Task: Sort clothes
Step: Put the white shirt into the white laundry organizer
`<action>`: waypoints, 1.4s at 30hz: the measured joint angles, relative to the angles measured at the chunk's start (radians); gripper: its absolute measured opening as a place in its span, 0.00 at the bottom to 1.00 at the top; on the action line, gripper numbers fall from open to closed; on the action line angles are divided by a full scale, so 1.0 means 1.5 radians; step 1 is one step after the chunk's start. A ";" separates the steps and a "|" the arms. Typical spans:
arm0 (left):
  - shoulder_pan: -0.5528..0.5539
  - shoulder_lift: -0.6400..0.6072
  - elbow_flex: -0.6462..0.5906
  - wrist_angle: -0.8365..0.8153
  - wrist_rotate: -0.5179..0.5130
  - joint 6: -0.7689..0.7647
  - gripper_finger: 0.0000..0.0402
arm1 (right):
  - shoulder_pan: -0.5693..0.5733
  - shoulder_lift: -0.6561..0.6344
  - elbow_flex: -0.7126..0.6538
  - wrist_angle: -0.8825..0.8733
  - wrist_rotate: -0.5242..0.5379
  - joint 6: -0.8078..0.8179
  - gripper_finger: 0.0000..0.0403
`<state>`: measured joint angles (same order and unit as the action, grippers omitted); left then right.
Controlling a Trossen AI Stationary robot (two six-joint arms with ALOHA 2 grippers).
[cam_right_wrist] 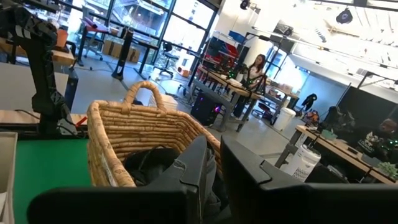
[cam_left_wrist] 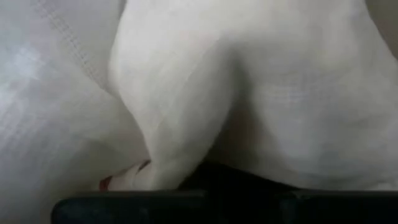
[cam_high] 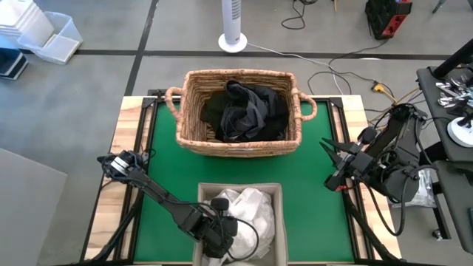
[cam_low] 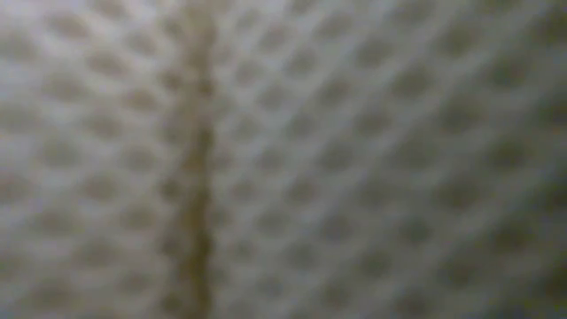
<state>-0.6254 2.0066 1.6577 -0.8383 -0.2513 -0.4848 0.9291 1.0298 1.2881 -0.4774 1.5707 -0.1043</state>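
White clothes [cam_high: 251, 207] lie piled in a grey fabric bin [cam_high: 278, 222] at the table's near edge. My left gripper [cam_high: 222, 235] is down inside that bin, in among them. White cloth [cam_left_wrist: 186, 93] fills the left wrist view above the fingers. Dark clothes [cam_high: 244, 111] lie heaped in a wicker basket [cam_high: 236, 144] at the far middle. My right gripper [cam_high: 325, 145] hovers over the mat's right edge, beside the basket's right end. It points at the basket [cam_right_wrist: 143, 130], and its fingers [cam_right_wrist: 212, 171] are shut and hold nothing.
The green mat [cam_high: 170, 166] covers the table between basket and bin. In the low view the bin's woven wall [cam_low: 283, 159] blocks everything else. Beyond the far edge stand a fan base [cam_high: 232, 41] and cables [cam_high: 347, 74]. The room behind holds desks and people [cam_right_wrist: 255, 65].
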 joint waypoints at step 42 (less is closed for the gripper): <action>0.004 0.092 0.001 0.026 0.004 -0.022 0.00 | 0.000 0.000 -0.001 -0.017 0.000 0.018 0.09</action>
<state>-0.6193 2.1446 1.6596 -0.7999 -0.2453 -0.5179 0.9291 1.0298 1.2869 -0.5022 1.5707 -0.0780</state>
